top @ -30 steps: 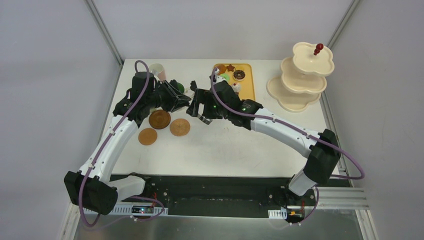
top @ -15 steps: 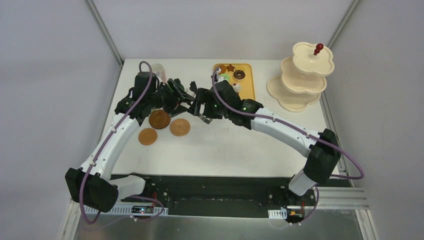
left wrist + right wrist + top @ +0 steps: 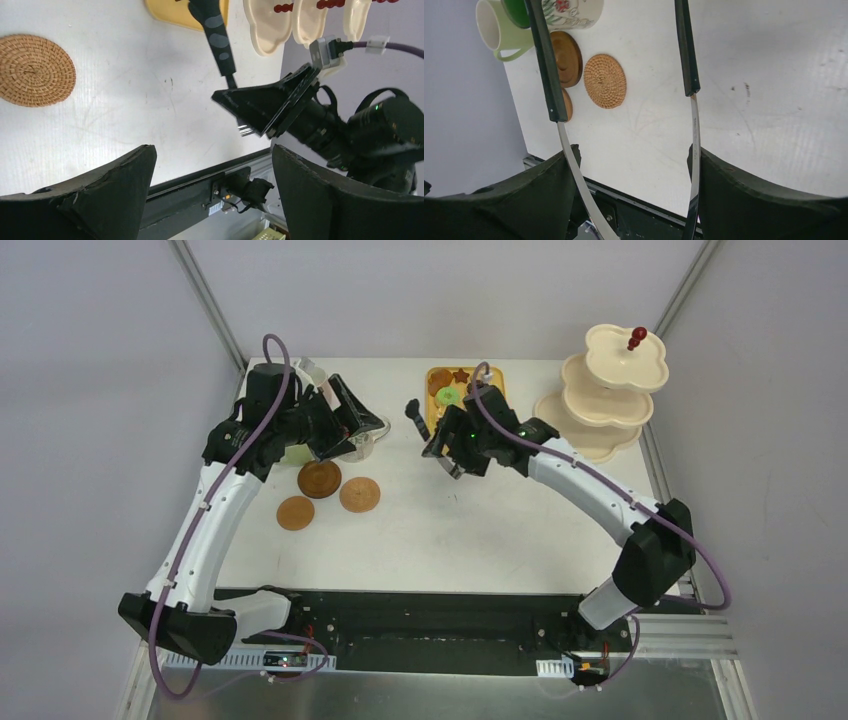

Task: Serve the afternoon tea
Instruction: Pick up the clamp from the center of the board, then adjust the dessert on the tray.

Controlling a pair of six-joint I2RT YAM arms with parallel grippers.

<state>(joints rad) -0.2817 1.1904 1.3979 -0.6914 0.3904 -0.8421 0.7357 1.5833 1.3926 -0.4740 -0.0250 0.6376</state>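
Woven round coaster (image 3: 605, 81), steel-armed black tongs (image 3: 686, 55), scalloped cream stand (image 3: 603, 406)

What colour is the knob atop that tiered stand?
The knob is red, clearest in the top external view.

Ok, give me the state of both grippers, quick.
The left gripper is open, holding nothing.
The right gripper is closed on the black tongs.

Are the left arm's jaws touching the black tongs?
Apart. In the left wrist view, bare table shows between the open left jaws and the tongs.
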